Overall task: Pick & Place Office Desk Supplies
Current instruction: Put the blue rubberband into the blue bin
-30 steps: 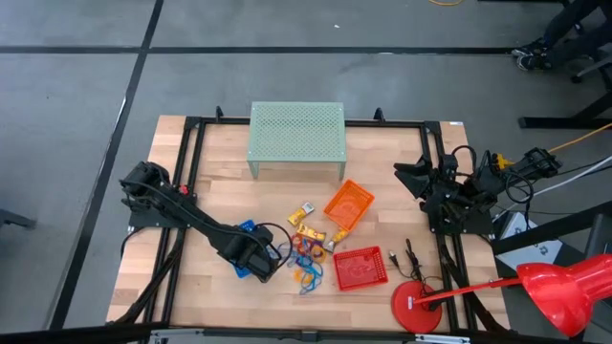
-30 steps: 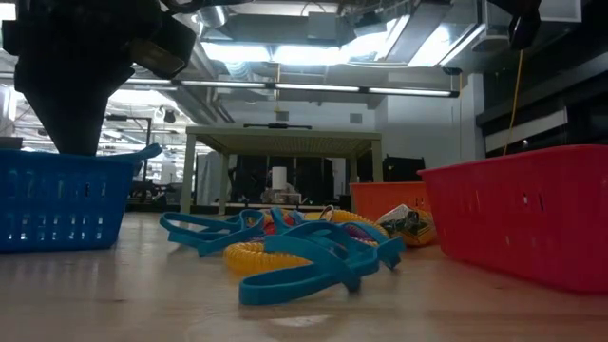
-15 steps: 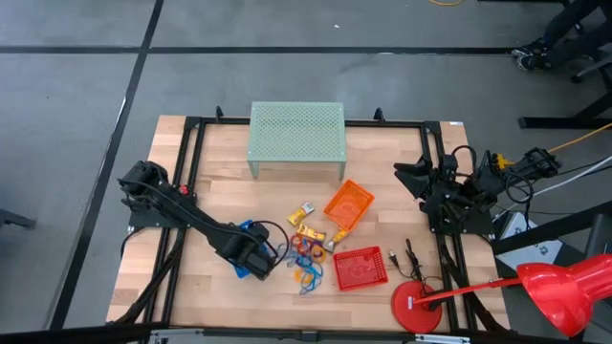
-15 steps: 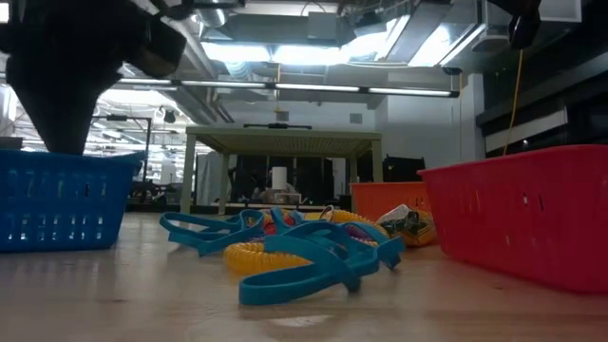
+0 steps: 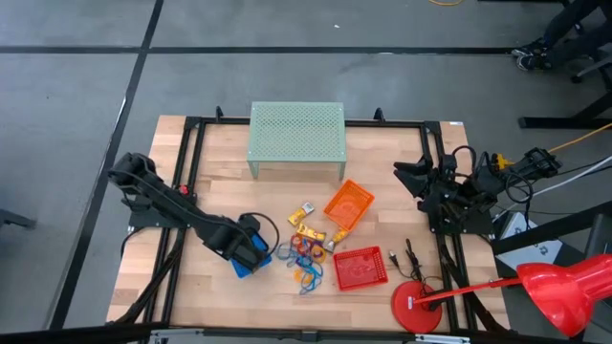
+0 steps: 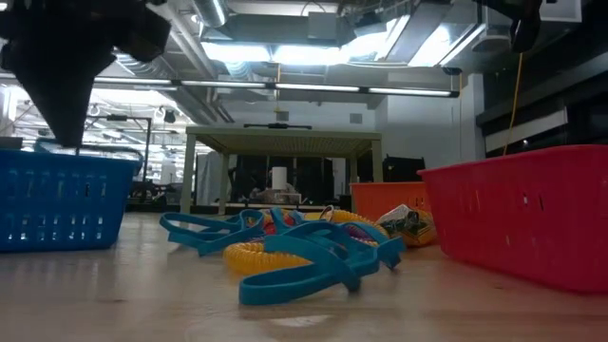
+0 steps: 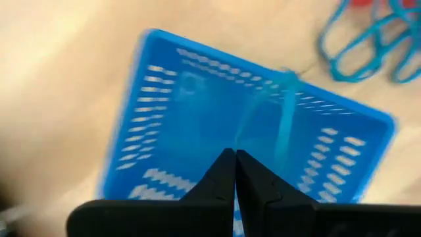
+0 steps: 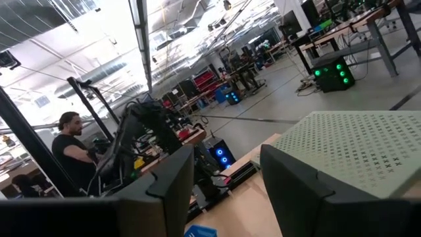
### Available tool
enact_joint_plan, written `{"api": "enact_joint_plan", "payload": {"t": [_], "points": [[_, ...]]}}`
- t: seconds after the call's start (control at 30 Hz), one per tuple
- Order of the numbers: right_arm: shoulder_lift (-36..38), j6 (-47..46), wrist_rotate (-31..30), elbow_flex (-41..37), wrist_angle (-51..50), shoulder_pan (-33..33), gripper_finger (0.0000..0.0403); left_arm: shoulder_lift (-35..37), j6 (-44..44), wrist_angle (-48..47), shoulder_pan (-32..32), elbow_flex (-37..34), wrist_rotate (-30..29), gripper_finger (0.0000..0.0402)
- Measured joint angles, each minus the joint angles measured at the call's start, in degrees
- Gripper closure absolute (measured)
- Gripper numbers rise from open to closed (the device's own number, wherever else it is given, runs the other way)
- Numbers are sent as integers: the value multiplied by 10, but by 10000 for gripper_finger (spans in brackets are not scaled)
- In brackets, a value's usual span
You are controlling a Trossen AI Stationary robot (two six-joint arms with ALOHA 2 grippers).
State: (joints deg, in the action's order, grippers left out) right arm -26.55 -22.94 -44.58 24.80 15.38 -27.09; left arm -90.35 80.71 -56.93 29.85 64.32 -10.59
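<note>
The left gripper (image 7: 235, 158), fingers pressed together on a thin blue loop (image 7: 284, 115), hangs over the blue basket (image 7: 197, 99); release only once centred above it, so the loop drops inside. The right gripper (image 8: 223, 178) waits far off, fingers apart.

left gripper (image 5: 251, 247) drawn back over blue basket (image 5: 247, 260) (loop dangling)

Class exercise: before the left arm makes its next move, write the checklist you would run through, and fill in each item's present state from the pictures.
1. Left gripper over the blue basket: ok.
2. Left fingers shut: ok, they meet with no gap.
3. Blue loop in the left grip: cannot tell, a blurred blue strand shows past the fingertips.
4. Loops left to sort: not ok, a pile lies on the table between the blue basket and the red basket.
5. Right gripper out of the way: ok, parked open at the table's right edge.
</note>
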Motion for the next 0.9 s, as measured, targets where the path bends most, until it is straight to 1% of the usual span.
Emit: {"api": "enact_joint_plan", "payload": {"t": [0.1,0.23,0.3,0.4,0.53,0.67,0.73,0.8,0.9], "points": [[0,0,0,0,0,0,225,6,20,46,0,-26,-9,396],[0,0,0,0,0,0,225,18,20,48,-2,-34,-12,376],[0,0,0,0,0,0,225,26,11,49,-4,-34,-5,354],[0,0,0,0,0,0,225,39,4,43,-7,-34,1,311],[0,0,-9,0,-1,0,225,48,11,0,-7,-34,12,252],[0,0,-15,0,-1,0,225,61,2,6,-9,-30,7,213],[0,0,-15,0,-1,0,225,68,-6,40,-18,-20,-17,205],[0,0,-22,0,-1,0,225,75,-42,95,-31,-6,-49,203],[0,1,-30,0,-1,0,225,70,-128,178,-64,23,-51,204]]}}
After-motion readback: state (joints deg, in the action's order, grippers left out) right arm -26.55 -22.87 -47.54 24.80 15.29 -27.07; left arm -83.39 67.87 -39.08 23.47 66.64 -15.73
